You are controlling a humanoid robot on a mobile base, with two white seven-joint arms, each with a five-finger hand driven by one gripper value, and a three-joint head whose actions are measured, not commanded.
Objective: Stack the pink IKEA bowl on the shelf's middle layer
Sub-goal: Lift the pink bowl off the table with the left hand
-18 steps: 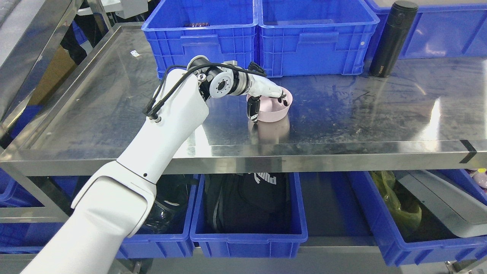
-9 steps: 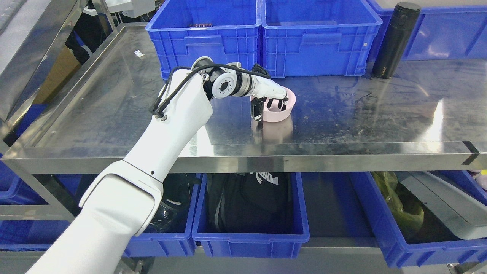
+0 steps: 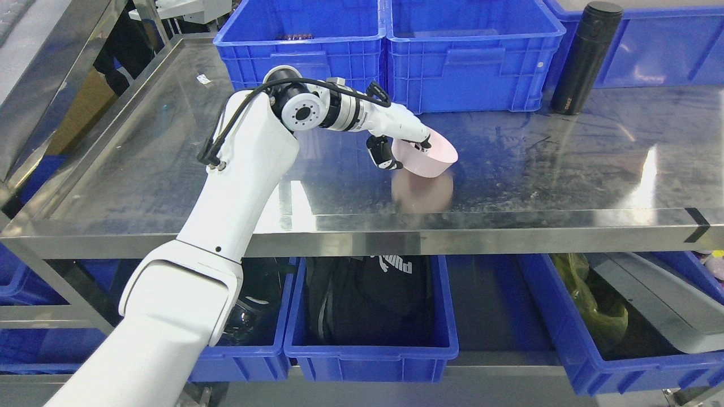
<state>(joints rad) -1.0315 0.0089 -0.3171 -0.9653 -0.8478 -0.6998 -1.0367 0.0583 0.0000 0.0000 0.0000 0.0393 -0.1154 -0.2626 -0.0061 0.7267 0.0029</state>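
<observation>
The pink bowl (image 3: 430, 160) hangs tilted just above the steel shelf (image 3: 509, 169), its reflection showing on the metal below it. My left hand (image 3: 403, 148) is shut on the bowl's left rim, with the thumb outside the wall and the other fingers over the rim into the bowl. The left arm reaches in from the lower left across the shelf's front edge. My right arm does not show.
Two blue crates (image 3: 390, 51) stand along the back of the shelf, a third at the far right. A black flask (image 3: 582, 56) stands upright at the back right. Blue bins (image 3: 367, 316) with bags sit on the layer below.
The left hand has lifted the pink bowl off the shelf, tilted it and carried it a little to the right. The camera shifted slightly.
</observation>
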